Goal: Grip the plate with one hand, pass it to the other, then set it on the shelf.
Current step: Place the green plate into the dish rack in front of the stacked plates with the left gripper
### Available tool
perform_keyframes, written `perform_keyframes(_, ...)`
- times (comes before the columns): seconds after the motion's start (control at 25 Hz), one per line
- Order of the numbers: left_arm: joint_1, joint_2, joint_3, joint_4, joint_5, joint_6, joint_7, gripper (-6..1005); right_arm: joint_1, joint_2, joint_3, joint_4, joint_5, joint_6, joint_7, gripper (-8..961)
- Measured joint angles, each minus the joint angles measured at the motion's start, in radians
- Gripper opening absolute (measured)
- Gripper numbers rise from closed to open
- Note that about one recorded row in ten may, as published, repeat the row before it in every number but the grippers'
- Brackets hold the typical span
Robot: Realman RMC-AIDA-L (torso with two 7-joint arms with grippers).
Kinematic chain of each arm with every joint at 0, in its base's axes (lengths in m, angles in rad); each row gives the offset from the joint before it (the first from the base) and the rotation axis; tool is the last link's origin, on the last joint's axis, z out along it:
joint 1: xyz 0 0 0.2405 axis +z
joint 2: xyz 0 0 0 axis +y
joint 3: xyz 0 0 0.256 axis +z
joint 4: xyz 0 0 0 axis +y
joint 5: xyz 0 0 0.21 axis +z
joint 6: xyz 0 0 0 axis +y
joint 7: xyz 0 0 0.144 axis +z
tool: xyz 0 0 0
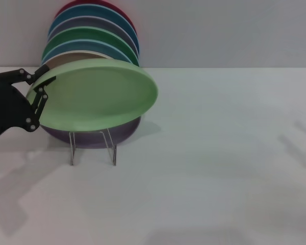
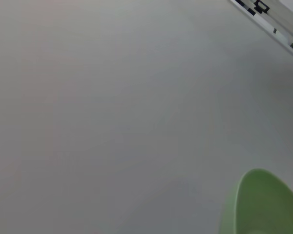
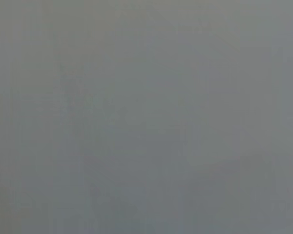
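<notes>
The pale mint-green plate hangs tilted in the air in front of the plate rack, its face turned up and toward me. My left gripper, slim and black, is shut on the plate's left rim. A part of the plate's rim also shows in the left wrist view. The metal wire shelf stands on the white table just below and behind the plate, with several upright plates in it. My right gripper is out of view; the right wrist view shows only plain grey.
The rack holds a lilac plate at the front, then beige, blue, darker green and red plates behind. The white table stretches to the right and front. A grey wall stands behind.
</notes>
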Motion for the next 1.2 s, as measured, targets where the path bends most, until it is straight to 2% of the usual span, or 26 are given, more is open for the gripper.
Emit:
perform_keyframes(0.52, 0.001, -0.008, 0.02, 0.024, 0.0, -0.027, 0.011, 96, 0.001, 0.0, -0.003, 0.0, -0.001, 0.0, -0.001, 740)
perform_keyframes(0.72, 0.005, -0.026, 0.008, 0.024, -0.006, -0.051, 0.03, 97, 0.002, 0.0, -0.006, -0.002, -0.002, 0.004, 0.0, 740)
perform_keyframes(0.8, 0.004, -0.041, 0.0, 0.024, -0.007, -0.089, 0.06, 98, 0.003, 0.0, -0.01, -0.001, -0.002, 0.005, 0.003, 741)
perform_keyframes(1.0, 0.005, -0.054, -0.012, 0.017, -0.01, -0.121, 0.066, 99, 0.003, -0.001, -0.011, 0.003, -0.003, 0.008, 0.006, 742)
perform_keyframes(1.2, 0.006, -0.059, -0.022, 0.016, -0.01, -0.124, 0.069, 165, 0.003, -0.002, -0.012, 0.006, -0.003, 0.016, 0.008, 744)
